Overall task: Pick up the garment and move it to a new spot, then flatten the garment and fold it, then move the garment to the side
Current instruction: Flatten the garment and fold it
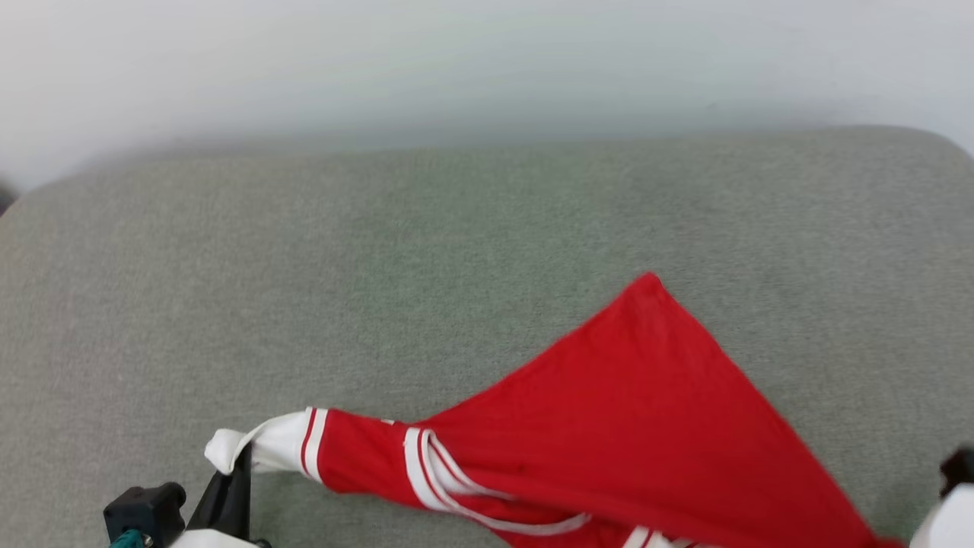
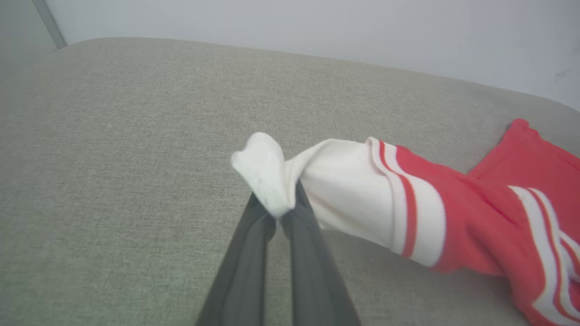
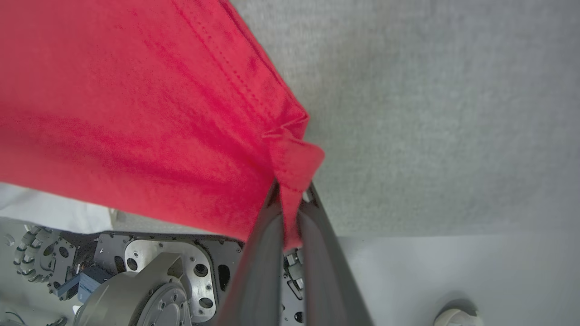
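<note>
- While the garment (image 1: 624, 426) stretches across the near side of the grey bench (image 1: 380, 266), only its white sleeve tip sits in the left pincer (image 1: 240, 457) — a tug could free it.
- Left wrist: pincer clamped on that small sleeve fold.
- Right wrist: right pincer (image 3: 290, 199) clamped on a red hem corner — thin bite, may slip.

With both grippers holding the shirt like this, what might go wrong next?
The left gripper pinches only the tip of the white sleeve, which may slip out under tension. The right gripper holds just a small folded hem corner, likely a weak grip too. The garment is twisted between them, so it may flatten creased.
</note>
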Controlling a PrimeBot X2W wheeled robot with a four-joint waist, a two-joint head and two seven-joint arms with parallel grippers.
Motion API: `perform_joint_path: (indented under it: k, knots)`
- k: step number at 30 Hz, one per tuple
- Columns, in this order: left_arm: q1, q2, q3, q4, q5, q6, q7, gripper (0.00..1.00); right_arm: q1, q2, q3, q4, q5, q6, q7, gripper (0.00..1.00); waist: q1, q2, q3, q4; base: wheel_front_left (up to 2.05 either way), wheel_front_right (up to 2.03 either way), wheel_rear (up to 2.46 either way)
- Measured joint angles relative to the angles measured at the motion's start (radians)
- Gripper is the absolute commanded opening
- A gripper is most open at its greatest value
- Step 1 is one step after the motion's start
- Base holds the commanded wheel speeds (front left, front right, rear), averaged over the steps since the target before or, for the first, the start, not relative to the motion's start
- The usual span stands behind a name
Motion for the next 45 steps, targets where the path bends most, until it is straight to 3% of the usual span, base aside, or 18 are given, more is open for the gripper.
perform_joint_path:
  k: [3,6,10,13,20,24,29,38,45]
  knots:
    - [0.020,0.006,0.001,0.014,-0.010,0.002,0.010,0.00,0.128,0.061,-0.028,-0.004,0.011,0.000,-0.015,0.00,0.0000,0.0000,-0.035,-0.022,0.00,0.00,0.00]
    - [0.043,0.009,0.006,0.019,-0.021,0.008,0.014,0.00,0.212,0.120,-0.046,-0.004,0.017,0.000,-0.040,1.00,-0.0002,0.0000,-0.059,-0.044,0.00,0.00,0.00]
    - [0.045,0.017,0.005,0.020,-0.023,0.009,0.023,0.00,0.229,0.156,-0.062,-0.021,0.016,0.000,-0.120,1.00,-0.0002,0.0000,-0.067,-0.065,0.00,0.00,0.00]
    - [0.043,0.023,0.002,0.020,-0.017,0.017,0.030,0.00,0.210,0.158,-0.076,-0.044,-0.010,0.000,-0.242,1.00,-0.0001,0.0000,-0.063,-0.068,0.00,0.00,0.00]
    - [0.000,0.025,-0.006,-0.003,-0.011,0.016,0.031,0.00,0.046,0.162,-0.101,-0.018,-0.056,0.000,-0.555,1.00,-0.0001,0.0000,-0.032,-0.058,0.00,0.00,0.00]
    - [-0.047,0.025,-0.013,-0.027,-0.001,0.015,0.030,0.00,-0.084,0.152,-0.049,0.028,-0.037,0.000,-0.632,1.00,0.0000,0.0000,0.007,-0.046,0.00,0.00,0.00]
    - [-0.119,0.016,-0.027,-0.034,0.013,-0.002,0.011,0.00,-0.239,0.106,0.068,0.073,-0.020,0.000,-0.609,1.00,0.0001,0.0000,0.069,-0.020,0.00,0.00,0.00]
    - [-0.236,-0.018,-0.060,-0.009,0.030,-0.031,-0.024,0.00,-0.451,0.063,0.260,0.134,0.010,0.000,-0.281,1.00,0.0003,0.0000,0.183,0.042,0.00,0.00,0.00]
    - [-0.286,-0.039,-0.076,0.007,0.038,-0.052,-0.041,0.00,-0.537,0.054,0.331,0.195,0.010,0.000,-0.132,1.00,0.0002,0.0000,0.244,0.084,0.00,0.00,0.00]
